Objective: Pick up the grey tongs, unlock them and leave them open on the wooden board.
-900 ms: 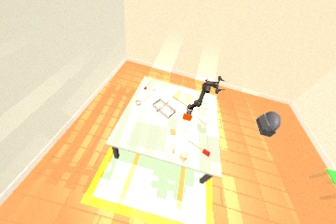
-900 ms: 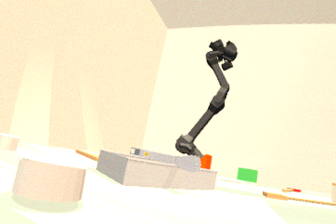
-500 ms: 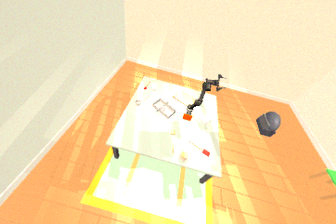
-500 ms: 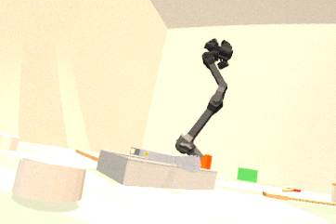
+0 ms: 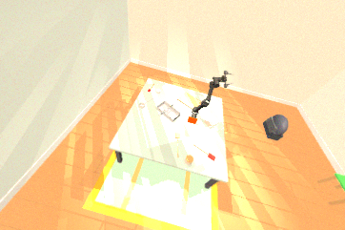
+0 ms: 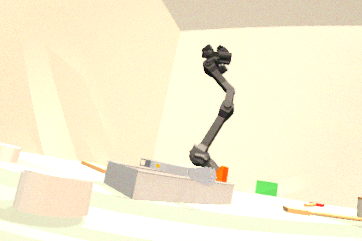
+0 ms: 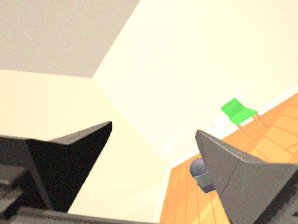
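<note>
The grey tongs (image 6: pixel 175 169) lie across the top of the roasting tin (image 6: pixel 180 190) (image 5: pixel 166 115), with their arms close together. A small yellow spot shows near one end, and the broader end reaches the tin's right side in the exterior view. In the top view the tongs are too faint to make out well. My gripper (image 5: pixel 232 79) (image 7: pixel 154 129) is open and empty, raised high above the table and away from the tin, facing the walls and the floor beyond. The wooden board cannot be told apart clearly on the washed-out table.
An orange block (image 5: pixel 192 120) (image 6: pixel 222 174) is at the arm's base. A pale round tub (image 6: pixel 52 194) stands in front of the tin. A red-ended utensil (image 5: pixel 212 156) and a round orange thing (image 5: pixel 189 159) are near the table's front edge. A green chair (image 7: pixel 239 111) stands beyond.
</note>
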Robot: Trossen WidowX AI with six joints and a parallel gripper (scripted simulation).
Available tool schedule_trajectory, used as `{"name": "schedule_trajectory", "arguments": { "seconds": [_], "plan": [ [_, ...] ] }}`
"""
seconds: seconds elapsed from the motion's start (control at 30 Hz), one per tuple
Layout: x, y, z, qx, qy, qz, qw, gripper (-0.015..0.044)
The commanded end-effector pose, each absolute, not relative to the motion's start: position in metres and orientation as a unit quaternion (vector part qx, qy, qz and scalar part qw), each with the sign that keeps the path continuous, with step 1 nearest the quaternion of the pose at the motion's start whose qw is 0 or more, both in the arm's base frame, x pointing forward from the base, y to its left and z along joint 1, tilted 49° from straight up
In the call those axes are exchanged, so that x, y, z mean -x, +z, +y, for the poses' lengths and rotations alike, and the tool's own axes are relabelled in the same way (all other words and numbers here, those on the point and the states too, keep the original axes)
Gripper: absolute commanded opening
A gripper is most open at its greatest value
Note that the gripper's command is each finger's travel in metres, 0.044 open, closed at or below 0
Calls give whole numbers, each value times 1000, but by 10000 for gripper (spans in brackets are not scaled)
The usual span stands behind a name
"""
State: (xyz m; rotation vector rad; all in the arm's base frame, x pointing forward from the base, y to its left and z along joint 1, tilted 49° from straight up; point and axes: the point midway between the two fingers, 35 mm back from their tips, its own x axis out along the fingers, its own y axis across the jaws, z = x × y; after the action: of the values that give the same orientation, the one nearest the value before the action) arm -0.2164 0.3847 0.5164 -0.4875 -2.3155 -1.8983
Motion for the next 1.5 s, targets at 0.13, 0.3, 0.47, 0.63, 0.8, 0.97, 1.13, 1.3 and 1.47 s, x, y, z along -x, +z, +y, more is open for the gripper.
{"name": "schedule_trajectory", "arguments": {
  "seconds": [0.13, 0.3, 0.47, 0.63, 0.8, 0.97, 1.13, 1.3, 1.47],
  "plan": [
    [232, 533, 362, 159, -623, -761, 84, 440],
    [242, 551, 338, 162, -627, -753, 113, 440],
    [243, 579, 301, 161, -639, -737, 150, 440],
    [237, 613, 249, 159, -646, -719, 201, 440],
    [235, 625, 231, 160, -640, -717, 225, 440],
    [229, 634, 212, 170, -643, -704, 250, 440],
    [226, 640, 199, 170, -649, -694, 262, 440],
    [221, 647, 186, 173, -652, -685, 275, 440],
    [213, 663, 144, 156, -647, -672, 325, 440]
  ]
}}
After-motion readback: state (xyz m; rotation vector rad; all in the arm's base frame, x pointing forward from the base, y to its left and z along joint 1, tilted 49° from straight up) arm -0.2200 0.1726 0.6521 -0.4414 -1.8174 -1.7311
